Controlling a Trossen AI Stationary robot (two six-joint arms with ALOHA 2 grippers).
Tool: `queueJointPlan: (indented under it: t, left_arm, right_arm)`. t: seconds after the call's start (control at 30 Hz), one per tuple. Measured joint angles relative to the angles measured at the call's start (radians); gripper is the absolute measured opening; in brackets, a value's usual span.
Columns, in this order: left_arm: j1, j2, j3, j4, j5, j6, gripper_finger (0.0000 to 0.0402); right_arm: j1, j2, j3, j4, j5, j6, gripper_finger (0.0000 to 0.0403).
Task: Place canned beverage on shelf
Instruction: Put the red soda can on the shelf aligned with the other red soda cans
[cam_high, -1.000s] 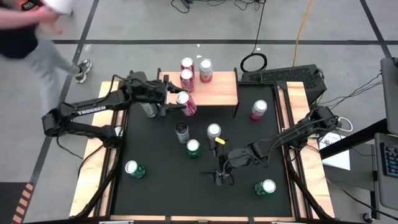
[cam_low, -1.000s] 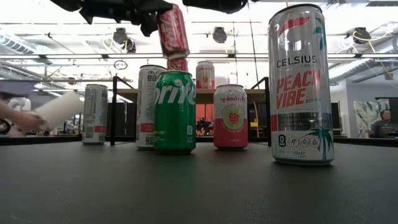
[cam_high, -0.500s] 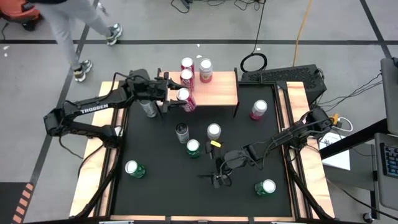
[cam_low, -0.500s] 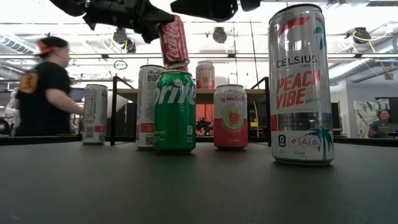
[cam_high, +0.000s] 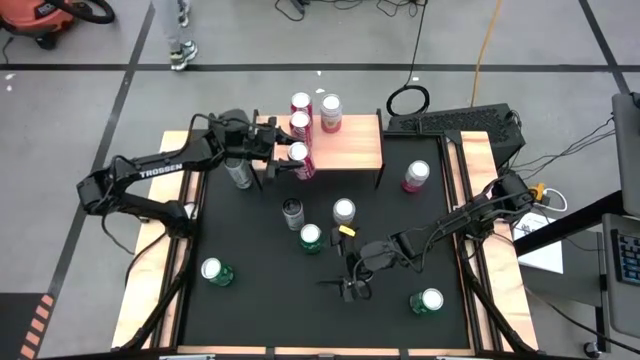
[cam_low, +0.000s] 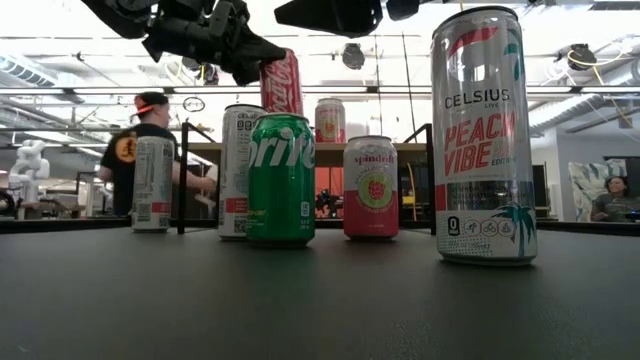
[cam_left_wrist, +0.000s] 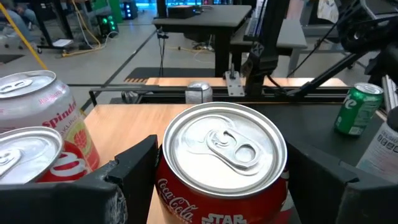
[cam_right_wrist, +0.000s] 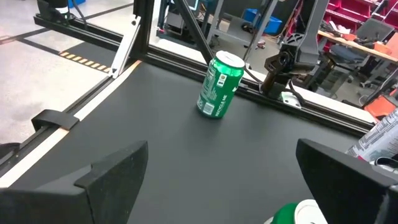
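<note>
The shelf (cam_high: 352, 143) stands at the mat's far edge, its wooden top carrying three cans (cam_high: 301, 103) (cam_high: 330, 110) (cam_high: 299, 123) upright on their bases. My left gripper (cam_high: 290, 160) reaches in from the table's left and is shut on a red Coca-Cola can (cam_left_wrist: 221, 158) at the shelf's near left corner. That can (cam_low: 283, 82) shows in the low view too, high behind the green Sprite can (cam_low: 281, 180). My right gripper (cam_high: 355, 287) hovers open over the near middle of the black mat, with nothing between its fingers (cam_right_wrist: 106, 177). My left gripper pinches the Coca-Cola can's side wall just below its top rim (cam_left_wrist: 163, 180) between its two fingers (cam_left_wrist: 134, 171), one on each side. The fingers come nearly level from the table's left. The can stands almost upright, top up; the cans in front hide its base.
Loose cans stand on the mat: silver (cam_high: 238, 176), dark (cam_high: 292, 212), silver (cam_high: 343, 211), green (cam_high: 311, 238), green (cam_high: 215, 271), green (cam_high: 427, 301), pink (cam_high: 415, 175). A person (cam_low: 140, 150) stands in the room behind the table. The shelf's right third is bare wood.
My left gripper has carried the Coca-Cola can down and a little toward the shelf's near left corner. The can, which leaned over before, now stands almost upright. A person has walked past beyond the table's far left.
</note>
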Motion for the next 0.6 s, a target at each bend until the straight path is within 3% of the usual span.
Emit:
queueJointPlan:
  t: [0.6]
  left_arm:
    - [0.085,0.002,0.000,-0.002,0.055,0.028,0.0281]
  right_arm:
    - [0.000,0.000,0.000,0.000,0.000,0.005,0.0389]
